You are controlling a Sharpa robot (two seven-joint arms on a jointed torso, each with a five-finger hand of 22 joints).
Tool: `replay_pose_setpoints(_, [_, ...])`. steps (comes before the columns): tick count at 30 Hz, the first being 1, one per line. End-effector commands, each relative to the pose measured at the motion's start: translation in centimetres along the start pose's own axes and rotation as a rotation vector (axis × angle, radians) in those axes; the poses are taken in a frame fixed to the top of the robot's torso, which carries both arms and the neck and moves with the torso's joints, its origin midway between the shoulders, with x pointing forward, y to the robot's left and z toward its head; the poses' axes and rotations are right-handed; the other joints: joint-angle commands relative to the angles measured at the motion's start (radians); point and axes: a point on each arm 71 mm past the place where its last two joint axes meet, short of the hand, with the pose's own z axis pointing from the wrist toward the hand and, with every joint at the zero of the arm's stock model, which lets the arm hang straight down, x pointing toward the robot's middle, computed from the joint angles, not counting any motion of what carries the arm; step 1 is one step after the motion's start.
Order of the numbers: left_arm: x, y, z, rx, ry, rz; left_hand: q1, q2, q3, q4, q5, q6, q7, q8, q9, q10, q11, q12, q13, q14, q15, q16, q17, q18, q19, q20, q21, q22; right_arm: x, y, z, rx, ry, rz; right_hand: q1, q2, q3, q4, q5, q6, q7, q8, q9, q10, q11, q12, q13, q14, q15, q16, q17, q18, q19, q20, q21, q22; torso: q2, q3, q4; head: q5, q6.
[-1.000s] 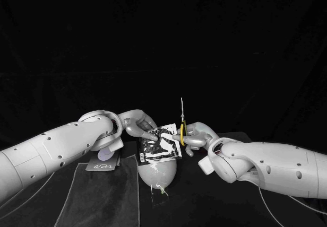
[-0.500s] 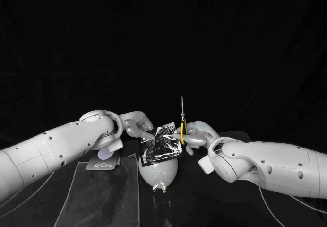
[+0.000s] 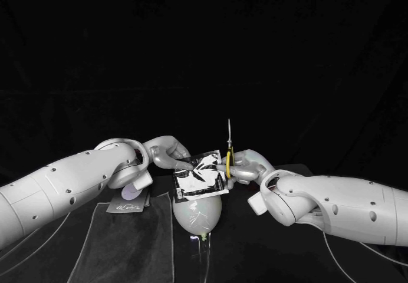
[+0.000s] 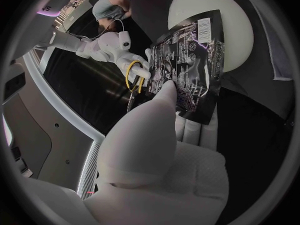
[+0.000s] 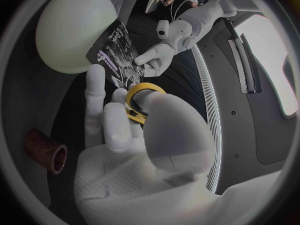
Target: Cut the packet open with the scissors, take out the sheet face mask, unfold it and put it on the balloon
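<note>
Foil packet [image 3: 200, 175] hangs just above the balloon [image 3: 198, 212], with the left hand [image 3: 165, 154] pinching its upper left edge. Its right edge sits just beside the yellow handles of the scissors [image 3: 229, 154], below the blades. The blades stand upright and look closed. Fingers of the right hand [image 3: 242, 168] grip through the handles. You'd likely need to open the blades and drop them to the packet's top edge.
</note>
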Motion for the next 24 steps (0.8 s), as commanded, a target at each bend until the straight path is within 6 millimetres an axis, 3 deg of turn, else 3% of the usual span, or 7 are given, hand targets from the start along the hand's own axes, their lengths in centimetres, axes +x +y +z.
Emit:
replay_pose_setpoints(1, [-0.18, -0.54, 0.0, 0.046, -0.02, -0.092, -0.027, -0.015, 0.051, -0.015, 0.005, -0.008, -0.003, 0.012, 0.067, 0.021, -0.011, -0.011, -0.001, -0.006, -0.001, 0.007, 0.016, -0.013, -0.022, -0.002, 0.031, 0.023, 0.21, 0.21, 0.09, -0.021, 0.027, 0.025, -0.023, -0.038, -0.016, 0.01, 0.007, -0.005, 0.005, -0.026, -0.013, 0.115, -0.112, -0.184, -0.185, -0.132, 0.029, -0.202, -0.264, -0.002, -0.057, 0.015, -0.056, -0.034, 0.001, -0.0002, 0.0, 0.0, -0.001])
replay_pose_setpoints(2, [-0.13, -0.57, -0.01, 0.046, -0.016, -0.096, -0.037, -0.026, 0.072, -0.021, 0.005, -0.009, -0.002, 0.012, 0.072, 0.023, -0.01, -0.015, 0.0, -0.008, -0.001, 0.007, 0.021, -0.014, -0.032, -0.002, 0.043, 0.032, 0.25, 0.22, 0.1, -0.022, 0.032, 0.027, -0.03, -0.056, -0.011, 0.019, -0.004, -0.021, 0.026, -0.051, -0.027, 0.05, -0.084, -0.307, -0.274, -0.244, 0.055, -0.331, -0.373, -0.01, -0.12, 0.034, -0.11, -0.066, 0.0, -0.0001, 0.0, 0.0, -0.001])
replay_pose_setpoints(3, [-0.08, -0.59, -0.03, 0.046, -0.01, -0.1, -0.045, -0.027, 0.089, -0.025, 0.002, -0.009, -0.001, 0.013, 0.076, 0.025, -0.01, -0.017, 0.0, -0.009, -0.001, 0.007, 0.025, -0.015, -0.037, -0.003, 0.052, 0.038, 0.28, 0.23, 0.12, -0.025, 0.038, 0.029, -0.03, -0.062, -0.011, 0.019, -0.004, -0.022, 0.033, -0.055, -0.029, 0.047, -0.083, -0.326, -0.29, -0.253, 0.059, -0.341, -0.377, -0.011, -0.127, 0.038, -0.118, -0.071, 0.0, -0.0002, 0.0001, 0.0, -0.001])
replay_pose_setpoints(4, [-0.04, -0.6, -0.05, 0.046, -0.005, -0.103, -0.046, -0.03, 0.095, -0.028, 0.004, -0.009, -0.002, 0.013, 0.077, 0.025, -0.01, -0.018, 0.0, -0.009, -0.001, 0.007, 0.027, -0.015, -0.04, -0.003, 0.055, 0.041, 0.32, 0.24, 0.14, -0.027, 0.044, 0.03, -0.039, -0.092, -0.009, 0.027, -0.003, -0.039, 0.05, -0.079, -0.044, -0.013, -0.049, -0.431, -0.375, -0.296, 0.081, -0.383, -0.394, -0.018, -0.161, 0.055, -0.152, -0.095, 0.0, 0.0002, 0.0, 0.0, -0.001])
replay_pose_setpoints(7, [0.01, -0.62, -0.11, 0.041, 0.008, -0.104, -0.077, -0.054, 0.153, -0.047, 0.005, -0.01, 0.0, 0.013, 0.088, 0.029, -0.009, -0.024, 0.001, -0.012, -0.001, 0.008, 0.04, -0.017, -0.062, -0.005, 0.087, 0.065, 0.4, 0.27, 0.15, -0.033, 0.059, 0.034, -0.04, -0.126, -0.014, 0.036, -0.004, -0.041, 0.07, -0.111, -0.068, 0.005, -0.026, -0.54, -0.507, -0.331, 0.102, -0.432, -0.416, -0.015, -0.185, 0.079, -0.198, -0.136, -0.001, 0.0012, 0.0006, 0.0, -0.001])
replay_pose_setpoints(12, [0.0, -0.68, -0.12, 0.028, 0.019, -0.101, -0.19, -0.096, 0.309, -0.113, 0.003, -0.012, 0.001, 0.016, 0.125, 0.041, -0.008, -0.034, 0.005, -0.014, -0.001, 0.011, 0.077, -0.018, -0.116, -0.002, 0.169, 0.125, 0.57, 0.33, 0.12, -0.042, 0.086, 0.043, -0.043, -0.156, -0.036, 0.054, -0.005, -0.046, 0.09, -0.145, -0.097, 0.021, -0.004, -0.619, -0.623, -0.411, 0.13, -0.51, -0.453, -0.013, -0.233, 0.11, -0.266, -0.194, 0.0, 0.0009, -0.0014, 0.001, 0.0])
replay_pose_setpoints(24, [-0.16, -0.53, -0.33, 0.015, 0.02, -0.103, -0.286, -0.103, 0.401, -0.192, 0.004, -0.018, 0.001, 0.022, 0.164, 0.048, -0.009, -0.036, 0.011, -0.014, -0.002, 0.013, 0.111, -0.01, -0.151, 0.007, 0.225, 0.163, -0.06, -0.09, 0.31, -0.029, 0.084, 0.046, -0.001, -0.149, -0.059, 0.067, -0.004, -0.019, 0.094, -0.174, -0.13, 0.072, 0.003, -0.67, -0.758, -0.486, 0.152, -0.616, -0.513, 0.012, -0.275, 0.16, -0.349, -0.284, 0.001, 0.0004, 0.0002, -0.003, -0.001])
